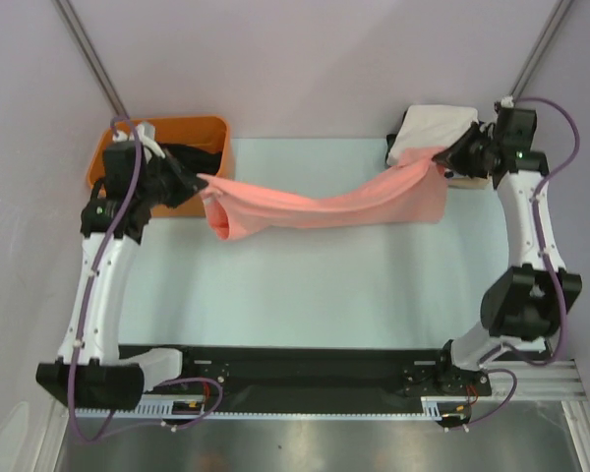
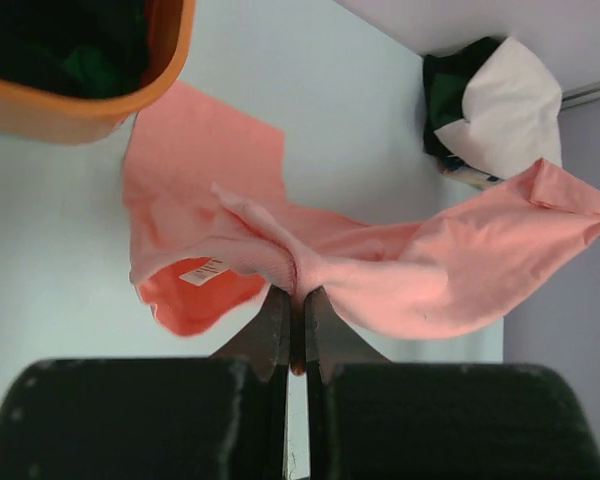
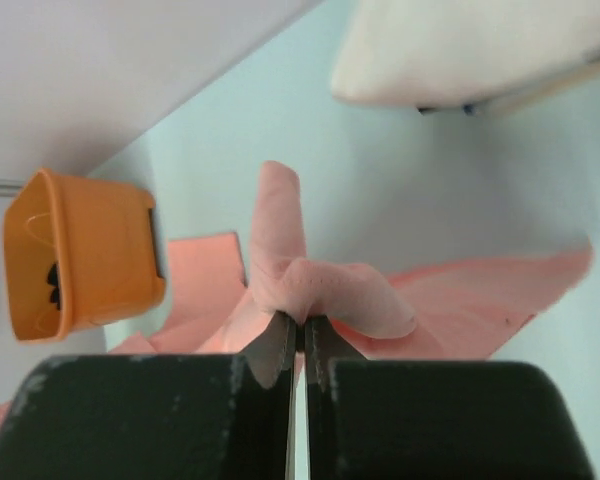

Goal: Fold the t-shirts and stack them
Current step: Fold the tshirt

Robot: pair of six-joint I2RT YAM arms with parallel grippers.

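Left pincer (image 2: 295,296) by the orange tub (image 1: 192,122) and right pincer (image 3: 302,320) far from it both clamp the salmon-pink t-shirt (image 1: 315,205), apparently to stretch it flat.

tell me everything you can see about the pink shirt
The pink shirt is plain, soft salmon cloth with a small white label inside one end. Unfolded and bunched, it hangs strung across the far table: the left gripper is shut on the end by the orange tub, the right gripper on the end by the folded pile. Its middle sags; whether it touches the table is unclear.
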